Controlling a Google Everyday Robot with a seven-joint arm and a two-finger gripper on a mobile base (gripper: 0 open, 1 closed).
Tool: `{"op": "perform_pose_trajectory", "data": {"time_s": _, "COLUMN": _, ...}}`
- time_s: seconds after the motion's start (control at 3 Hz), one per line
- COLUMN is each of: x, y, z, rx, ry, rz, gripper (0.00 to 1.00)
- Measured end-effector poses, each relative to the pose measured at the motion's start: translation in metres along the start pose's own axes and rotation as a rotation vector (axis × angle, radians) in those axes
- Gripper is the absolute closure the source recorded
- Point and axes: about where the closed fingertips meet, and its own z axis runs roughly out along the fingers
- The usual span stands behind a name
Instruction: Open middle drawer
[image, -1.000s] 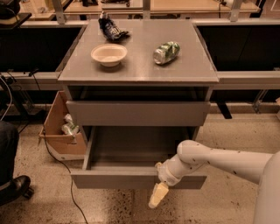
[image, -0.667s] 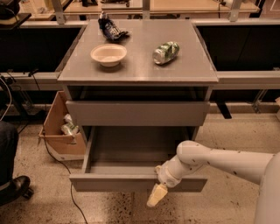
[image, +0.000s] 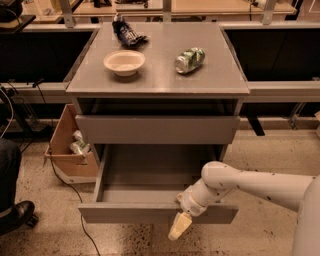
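- Floor, far left: open-topped box (image: 62, 150) standing against the bench's (image: 160, 82) left side. It holds what look like a few cans (image: 79, 146); I cannot tell how many.
- Bench top, left: bowl (image: 124, 62) upright, nothing seen in it. A dark crumpled bag (image: 127, 32) lies behind it near the back edge.
- Bench top, right of the bowl and apart from it: crushed can (image: 190, 59) on its side.
- Upper drawer (image: 157, 130): taller front, looks pushed in.
- Middle drawer (image: 125, 213): just below the upper one, pulled well out toward the camera. Its shallow tray shows no contents in the part that is visible.
- Gripper (image: 179, 229): at the middle drawer's front panel, right of centre, hanging down over its face. The arm (image: 260, 185) reaches in from the right.
- Likely reason for this placement: the front has no handle, so the top lip is the only purchase.
- Gripper apart or together: apart.
- Judgement: opening looks not yet complete.
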Motion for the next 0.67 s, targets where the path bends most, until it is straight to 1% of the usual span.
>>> {"op": "perform_pose_trajectory", "data": {"time_s": 0.33, "x": -0.0048, "y": 0.0163, "z": 0.0009, "rx": -0.046, "ry": 0.022, "rz": -0.015, "gripper": 0.48}}
{"op": "perform_pose_trajectory", "data": {"time_s": 0.67, "x": -0.0092, "y": 0.0234, "z": -0.0015, "rx": -0.067, "ry": 0.034, "rz": -0.027, "gripper": 0.71}}
